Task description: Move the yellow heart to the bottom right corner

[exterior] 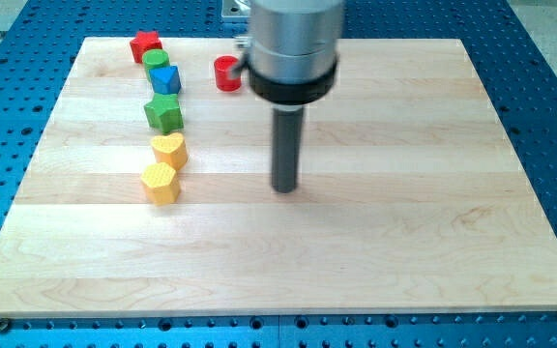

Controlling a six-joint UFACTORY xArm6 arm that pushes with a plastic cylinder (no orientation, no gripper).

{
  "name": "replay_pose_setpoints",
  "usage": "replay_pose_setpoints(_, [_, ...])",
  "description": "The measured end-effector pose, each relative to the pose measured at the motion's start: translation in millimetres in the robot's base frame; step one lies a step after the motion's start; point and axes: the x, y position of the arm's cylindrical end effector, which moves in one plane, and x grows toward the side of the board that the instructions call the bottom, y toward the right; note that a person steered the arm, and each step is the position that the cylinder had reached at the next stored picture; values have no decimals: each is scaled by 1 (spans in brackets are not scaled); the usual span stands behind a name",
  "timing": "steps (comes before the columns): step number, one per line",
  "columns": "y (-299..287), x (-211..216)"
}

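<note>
Your tip (285,188) rests on the bare counter (404,242) near its middle, well apart from every block. No pincer is fitted; the arm ends in a plain rod, so there is nothing to spread or press together.

The yellow heart (169,150) sits on the view's left, in a column: red star (145,45), green cylinder (157,62), blue block (165,79), green star (163,113) above it, yellow hexagon (161,182) just below, nearly touching. A red cylinder (226,73) stands apart, beside the arm's housing.

Judgement: you must approach the heart from its upper left to drive it toward the bottom right; the hexagon is close enough to be dragged along.
</note>
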Motion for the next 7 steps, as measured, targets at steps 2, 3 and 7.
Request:
replay_pose_setpoints(2, [-28, 6])
replay_pose_setpoints(3, [-84, 47])
replay_pose_setpoints(7, [-94, 29])
